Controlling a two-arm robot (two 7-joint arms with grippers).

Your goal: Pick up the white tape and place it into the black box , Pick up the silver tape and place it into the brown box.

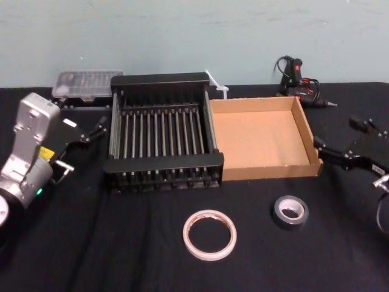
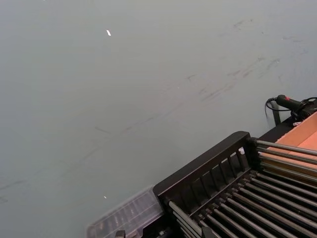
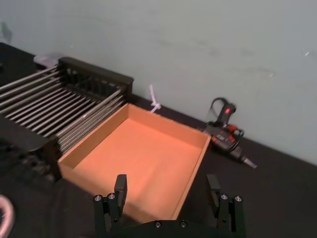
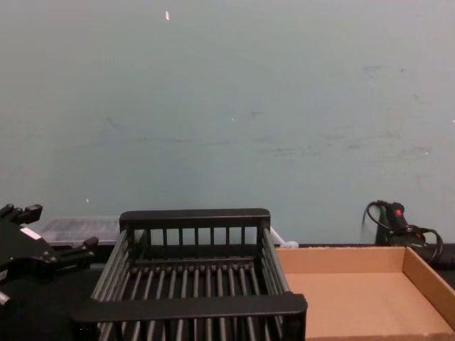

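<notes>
The white tape (image 1: pixel 209 235) lies flat on the black cloth near the front, in the middle. The silver tape (image 1: pixel 290 211) lies to its right. Behind them stand the black box (image 1: pixel 164 162) and, touching its right side, the brown box (image 1: pixel 258 137); both hold nothing. My left gripper (image 1: pixel 85 146) hovers open just left of the black box (image 4: pixel 192 307), and it shows at the chest view's lower left (image 4: pixel 53 231). My right gripper (image 1: pixel 340 137) is open beside the brown box's right wall; in the right wrist view its fingers (image 3: pixel 167 191) stand wide apart above the brown box (image 3: pixel 138 158).
A clear plastic case (image 1: pixel 85 82) sits behind the black box's left corner. A glue gun with cables (image 1: pixel 298 79) lies at the back right, and a white plastic tie (image 1: pixel 216 85) lies between the boxes at the back. A pale wall closes the table's far edge.
</notes>
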